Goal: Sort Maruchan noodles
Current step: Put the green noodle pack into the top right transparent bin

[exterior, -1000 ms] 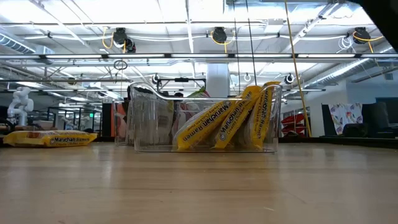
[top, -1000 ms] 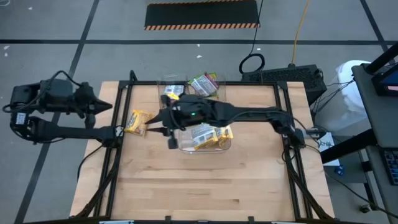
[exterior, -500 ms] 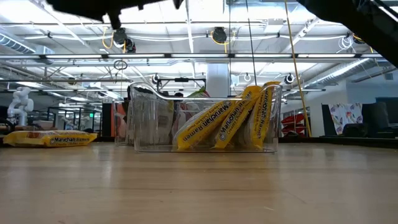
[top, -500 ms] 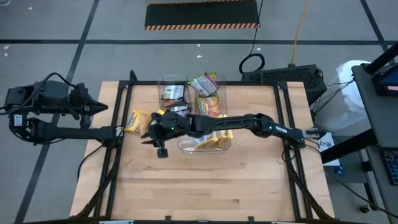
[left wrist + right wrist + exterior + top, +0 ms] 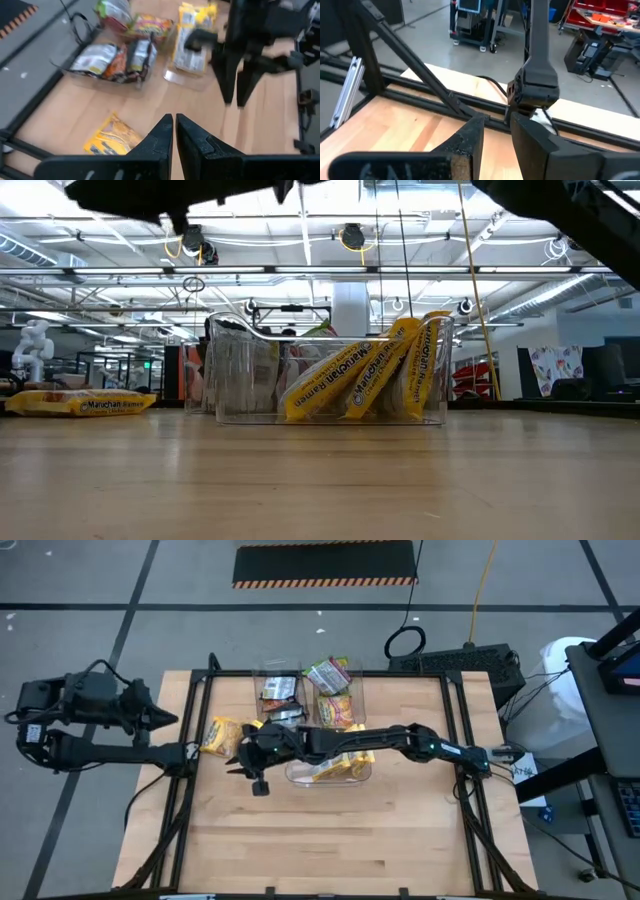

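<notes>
A lone yellow Maruchan noodle packet (image 5: 221, 735) (image 5: 112, 137) (image 5: 80, 402) lies flat on the table's left part. My right gripper (image 5: 233, 757) (image 5: 235, 97) hangs open above the table just near of that packet, clear of it, its arm reaching over the bins. A clear bin (image 5: 362, 776) holds yellow packets (image 5: 350, 380) leaning on edge. Two far bins hold dark and silvery packets (image 5: 278, 692) and green and orange-red ones (image 5: 330, 680). My left gripper (image 5: 168, 719) (image 5: 174, 127) waits shut and empty beyond the table's left edge.
A black metal frame (image 5: 190, 710) runs round the table's edges. Bare wood (image 5: 330, 840) fills the near half of the table. The right arm (image 5: 400, 740) spans the yellow-packet bin.
My right gripper has come down and gone toward the table's left edge, from left of the yellow-packet bin to a spot beside the lone yellow packet. Most of that move fell in the first half second. It has stayed open. No packet has moved.
</notes>
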### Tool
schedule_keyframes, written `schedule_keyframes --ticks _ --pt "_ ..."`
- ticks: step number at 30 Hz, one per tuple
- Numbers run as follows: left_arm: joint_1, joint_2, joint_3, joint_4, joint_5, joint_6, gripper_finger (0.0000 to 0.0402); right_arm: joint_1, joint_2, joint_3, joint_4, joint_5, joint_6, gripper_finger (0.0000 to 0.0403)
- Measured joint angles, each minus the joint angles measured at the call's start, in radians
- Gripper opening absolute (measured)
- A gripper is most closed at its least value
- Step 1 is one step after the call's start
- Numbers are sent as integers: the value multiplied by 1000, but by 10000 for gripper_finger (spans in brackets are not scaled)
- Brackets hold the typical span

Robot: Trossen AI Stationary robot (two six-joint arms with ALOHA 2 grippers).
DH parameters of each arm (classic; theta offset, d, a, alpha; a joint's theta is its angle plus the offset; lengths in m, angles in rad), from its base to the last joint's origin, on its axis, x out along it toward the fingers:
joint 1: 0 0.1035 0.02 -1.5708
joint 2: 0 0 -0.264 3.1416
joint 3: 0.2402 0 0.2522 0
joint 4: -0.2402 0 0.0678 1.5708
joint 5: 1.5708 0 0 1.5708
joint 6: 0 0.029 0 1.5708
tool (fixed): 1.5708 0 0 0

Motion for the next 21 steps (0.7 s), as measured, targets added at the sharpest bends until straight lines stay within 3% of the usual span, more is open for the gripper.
schedule_keyframes --ticks 13,21 --pt "0 7 -424 12 31 -74 26 -2 -190 0 -256 33 -138 93" --pt "4 24 -614 207 31 -176 26 -10 -262 -1 -330 33 -180 93"
